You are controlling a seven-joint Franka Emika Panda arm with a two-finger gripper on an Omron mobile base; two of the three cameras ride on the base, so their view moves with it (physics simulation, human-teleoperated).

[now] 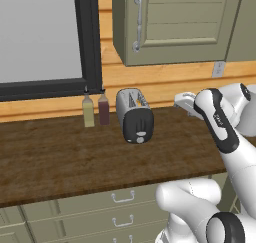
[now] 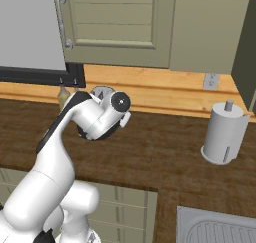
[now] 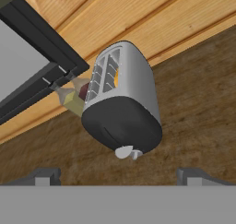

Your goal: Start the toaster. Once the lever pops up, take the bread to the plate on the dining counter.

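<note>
**Hand lined up on the toaster's black end, lever already pressed**

The toaster point(image 3: 122, 98) stands on the wooden bench point(image 1: 60, 157) near the back wall, its glossy black end face turned out toward the robot. That puts the lever point(image 3: 135, 154) and the round knob point(image 3: 123, 151) beside it on the side the arm can reach. The hand point(image 3: 117, 176) hangs short of that face with its fingers spread wide and nothing between them, aimed so the lever sits roughly midway between the two tips; it looks like a wait for the pressed tab to pop up.

A sliver of yellowish tan shows inside one slot, probably the bread point(image 3: 116, 77), but too little is exposed to be sure. Two slim bottles point(image 1: 96, 109) stand just beside the toaster, partly hidden behind it in the hand view. In the right base view the arm covers the toaster almost wholly. A paper-towel roll point(image 2: 224, 133) stands well apart by the sink point(image 2: 215, 227).
</note>
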